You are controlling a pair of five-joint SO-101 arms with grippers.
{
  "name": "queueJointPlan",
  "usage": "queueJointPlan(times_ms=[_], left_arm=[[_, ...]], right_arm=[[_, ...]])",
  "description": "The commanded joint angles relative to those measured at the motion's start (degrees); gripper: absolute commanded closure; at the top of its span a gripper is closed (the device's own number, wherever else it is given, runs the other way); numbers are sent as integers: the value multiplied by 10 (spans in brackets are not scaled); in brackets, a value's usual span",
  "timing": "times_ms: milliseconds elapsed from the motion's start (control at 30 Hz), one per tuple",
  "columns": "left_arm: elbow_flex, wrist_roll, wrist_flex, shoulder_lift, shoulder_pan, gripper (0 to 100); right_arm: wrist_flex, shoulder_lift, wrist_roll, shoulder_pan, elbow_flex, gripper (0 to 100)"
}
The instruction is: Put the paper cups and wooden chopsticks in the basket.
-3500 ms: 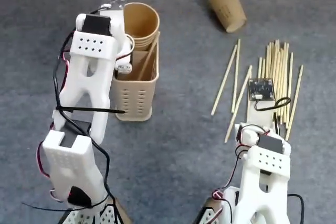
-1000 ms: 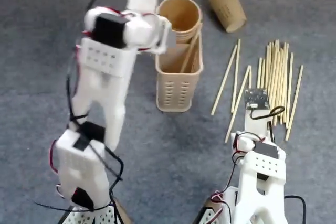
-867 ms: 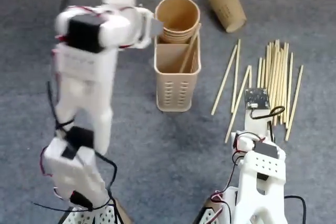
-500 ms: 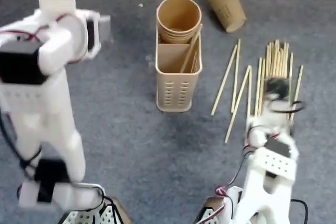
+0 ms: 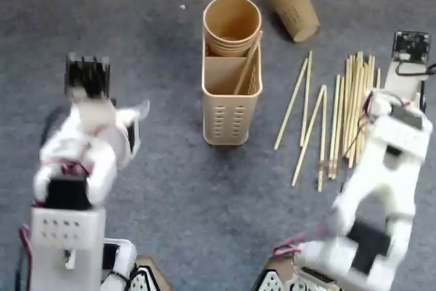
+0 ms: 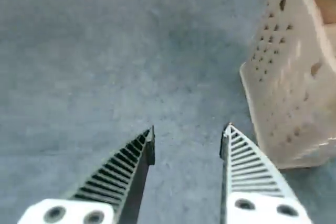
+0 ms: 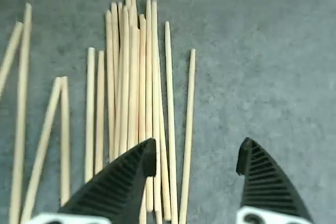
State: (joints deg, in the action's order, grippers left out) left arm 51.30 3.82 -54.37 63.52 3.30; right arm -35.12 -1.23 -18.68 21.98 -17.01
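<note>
While both arms stand apart from the basket [image 5: 231, 110], each tool is empty with its jaws spread wide. The left tool [image 6: 189, 128] hangs over bare grey tabletop [image 5: 170, 189] just beside the perforated basket wall, touching nothing. The right tool [image 7: 197, 142] hangs above the outer edge of the loose chopsticks [image 5: 351, 110], which lie flat on the tabletop to the right of the basket, most of them bunched side by side and a few fanned out nearer the basket. The basket stands upright in the middle of the tabletop with two compartments: the far one holds a stack of paper cups [image 5: 231, 22], and in the near one a single chopstick [image 5: 246, 63] leans against that stack. One more cup [image 5: 295, 10] lies on its side on the tabletop beyond the chopsticks, near the far edge and apart from the basket.
</note>
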Motion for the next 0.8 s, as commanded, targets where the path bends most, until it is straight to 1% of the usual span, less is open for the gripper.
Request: queueJointPlan(times_ms=[0, 133, 200, 300, 400, 500, 567, 733, 767], left_arm=[[152, -5, 87, 93, 5, 796], [171, -5, 91, 84, 5, 796], [178, -5, 110, 74, 5, 796], [185, -5, 135, 52, 5, 796], [181, -5, 138, 29, 5, 796], [177, -5, 139, 16, 4, 796], [175, -5, 138, 14, 3, 796], [175, -5, 137, 14, 4, 796], [175, -5, 137, 14, 4, 796]], right_arm=[[8, -148, -4, 6, 124, 746], [5, -249, 6, 22, 217, 746], [-2, -278, 33, 22, 242, 746], [-19, -319, 27, 16, 258, 746], [-45, -359, 25, 15, 262, 746], [-45, -392, 25, 12, 262, 747], [-45, -405, 25, 11, 262, 786], [-45, -419, 25, 13, 262, 998], [-47, -420, 25, 14, 262, 994]])
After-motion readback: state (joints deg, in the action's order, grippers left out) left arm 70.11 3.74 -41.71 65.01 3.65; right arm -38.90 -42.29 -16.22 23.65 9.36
